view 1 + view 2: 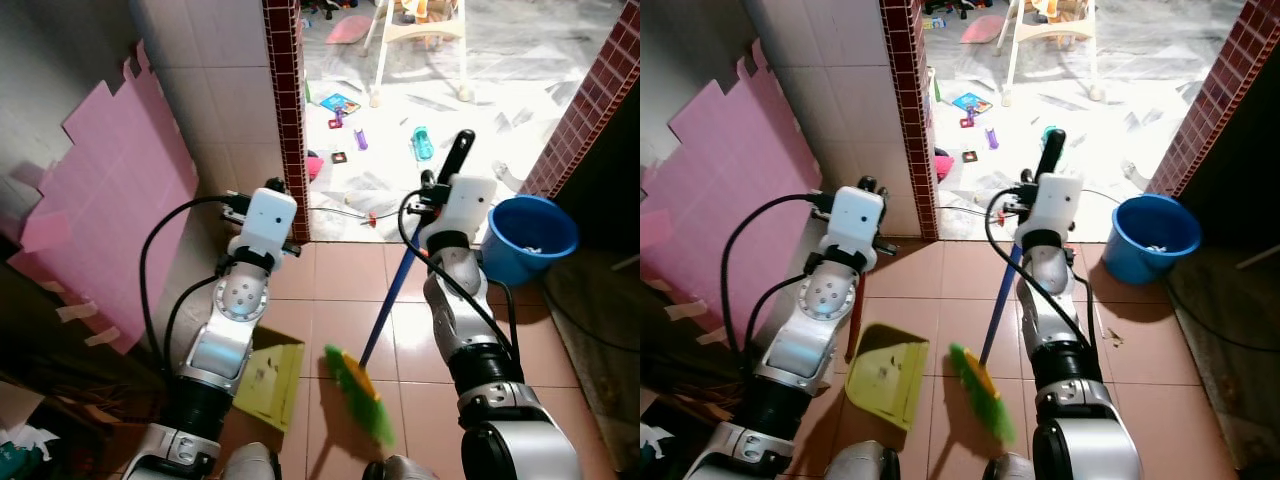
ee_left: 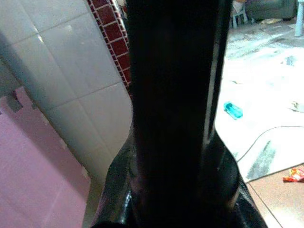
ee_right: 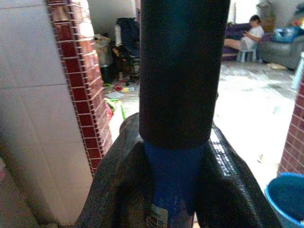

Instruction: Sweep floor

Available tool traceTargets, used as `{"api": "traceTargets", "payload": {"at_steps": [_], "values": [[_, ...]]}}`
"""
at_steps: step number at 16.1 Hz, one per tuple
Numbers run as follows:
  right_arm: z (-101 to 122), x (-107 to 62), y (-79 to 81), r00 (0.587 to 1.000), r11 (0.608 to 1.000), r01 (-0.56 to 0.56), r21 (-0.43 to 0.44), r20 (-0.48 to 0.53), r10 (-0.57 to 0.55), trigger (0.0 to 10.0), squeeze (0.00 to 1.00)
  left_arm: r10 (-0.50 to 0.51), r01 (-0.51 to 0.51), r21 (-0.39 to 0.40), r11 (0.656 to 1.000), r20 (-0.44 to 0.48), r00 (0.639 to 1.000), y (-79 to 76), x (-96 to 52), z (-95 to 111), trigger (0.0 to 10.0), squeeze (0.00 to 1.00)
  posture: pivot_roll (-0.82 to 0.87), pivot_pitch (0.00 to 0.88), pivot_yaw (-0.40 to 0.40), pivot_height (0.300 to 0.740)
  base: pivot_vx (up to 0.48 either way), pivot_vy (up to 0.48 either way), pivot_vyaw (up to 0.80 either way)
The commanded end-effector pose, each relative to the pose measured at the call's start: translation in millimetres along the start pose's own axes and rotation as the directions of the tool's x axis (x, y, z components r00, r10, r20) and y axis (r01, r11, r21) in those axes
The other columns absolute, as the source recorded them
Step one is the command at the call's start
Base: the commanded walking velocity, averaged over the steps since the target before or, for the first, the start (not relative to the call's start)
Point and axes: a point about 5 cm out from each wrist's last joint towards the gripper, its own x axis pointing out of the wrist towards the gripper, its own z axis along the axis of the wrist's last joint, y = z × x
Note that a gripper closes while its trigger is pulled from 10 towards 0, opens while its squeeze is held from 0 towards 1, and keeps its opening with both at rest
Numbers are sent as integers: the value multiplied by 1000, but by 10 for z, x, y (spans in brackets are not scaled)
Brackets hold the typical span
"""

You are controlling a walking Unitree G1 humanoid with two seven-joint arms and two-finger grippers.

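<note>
Right claw (image 1: 447,187) pinches the broom (image 1: 395,290) high on its handle, just below the black grip; the right wrist view shows the blue shaft and black sleeve wedged between the fingers (image 3: 118,185), so the hold looks firm. The grip sits high probably for reach: the shaft slants down and toward the robot's left, putting the green bristles (image 1: 362,395) on the floor (image 1: 330,270) well below and behind the claw, close to the robot's feet. Left claw (image 1: 855,205) pinches the dustpan's red handle (image 1: 856,318); in the left wrist view a dark bar runs between the fingers, pressed tight on it. The dustpan (image 1: 885,373) lies flat on the tiles under the left arm, yellow tray just beside the bristles on their left, a small gap between, mouth roughly facing them. My guess is that pairing is deliberate: brush right, pan left, so debris gets pushed across a short stretch. Bucket (image 1: 530,235) stands well apart on the right by the brick doorway (image 1: 285,110). Litter and toys (image 1: 340,103) lie on the pale floor beyond the doorway, far ahead of both claws, so the robot likely needs to advance. Pink foam mat (image 1: 110,200) leans on the left wall.
</note>
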Motion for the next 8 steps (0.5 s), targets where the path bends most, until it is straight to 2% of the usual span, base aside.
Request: {"api": "traceTargets", "payload": {"at_steps": [1,5,7,8], "values": [[75,49,84,999,999,-45,-9,20,45,10000,0,73,-73,23,997,16,997,197,-51,-12,10000,0,-13,0,-7,740,0,0,0],[-22,-20,32,1000,1000,-20,-11,-14,20,10000,0,86,-86,8,996,8,996,283,-132,-42,10000,0,11,0,-4,740,0,0,0],[-74,-57,44,999,1000,-17,-1,-33,17,10000,0,73,-73,-15,997,2,997,264,-140,-49,10000,0,14,0,-7,740,0,0,0],[-82,-71,52,999,1000,-17,8,-36,17,10000,0,64,-63,-19,998,8,998,241,-146,-41,10000,0,16,0,-14,740,0,-319,0]]}}
